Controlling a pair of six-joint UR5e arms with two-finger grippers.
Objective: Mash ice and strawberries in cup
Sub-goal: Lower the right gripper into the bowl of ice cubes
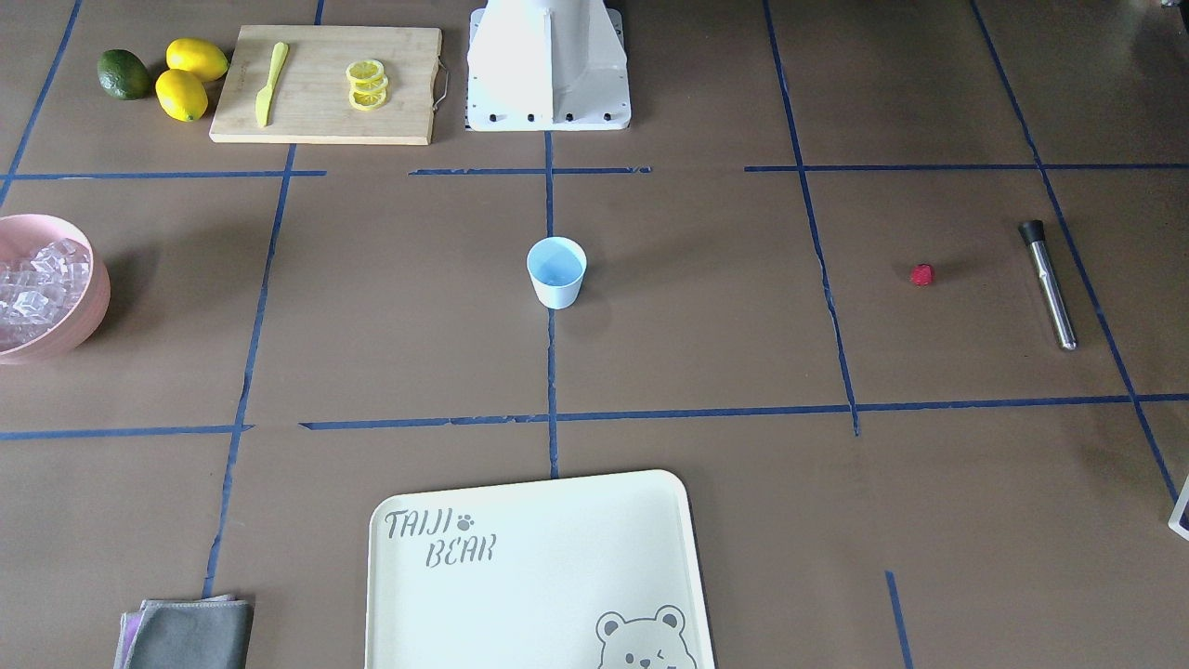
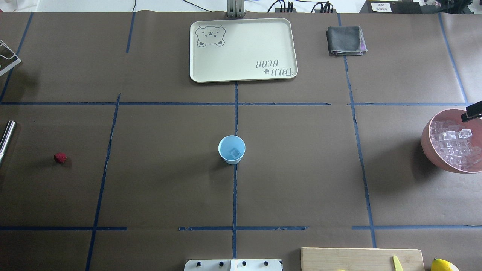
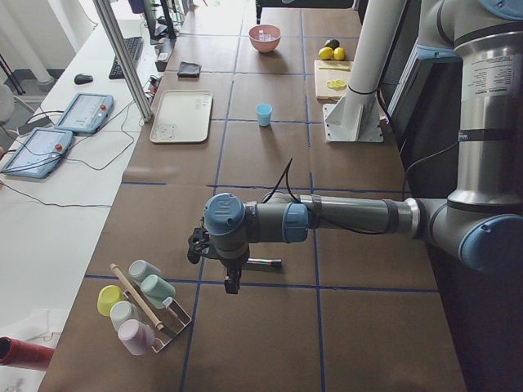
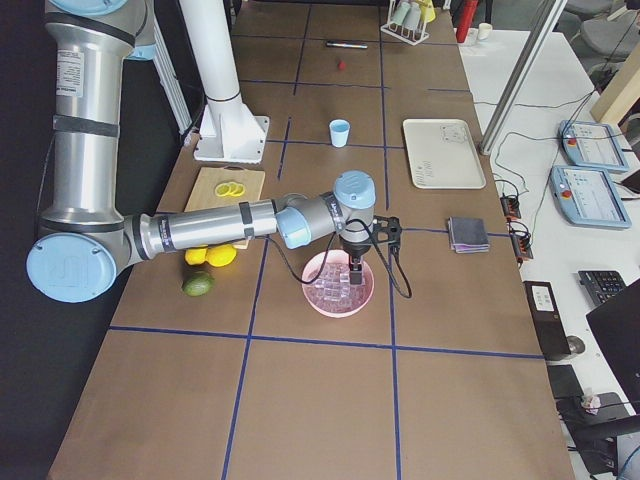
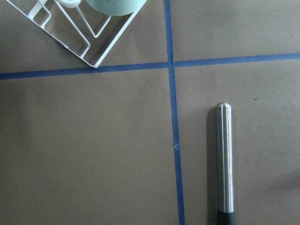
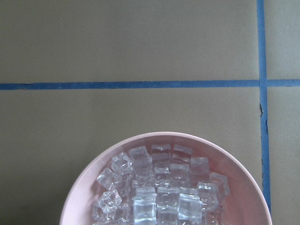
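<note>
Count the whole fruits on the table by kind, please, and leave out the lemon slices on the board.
lemons: 2
lime: 1
strawberry: 1
Total: 4

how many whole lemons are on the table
2. Both lie between the lime and the cutting board in the front-facing view: the upper lemon nearer the board, the lower lemon just below it. The slices on the board aren't counted.
</note>
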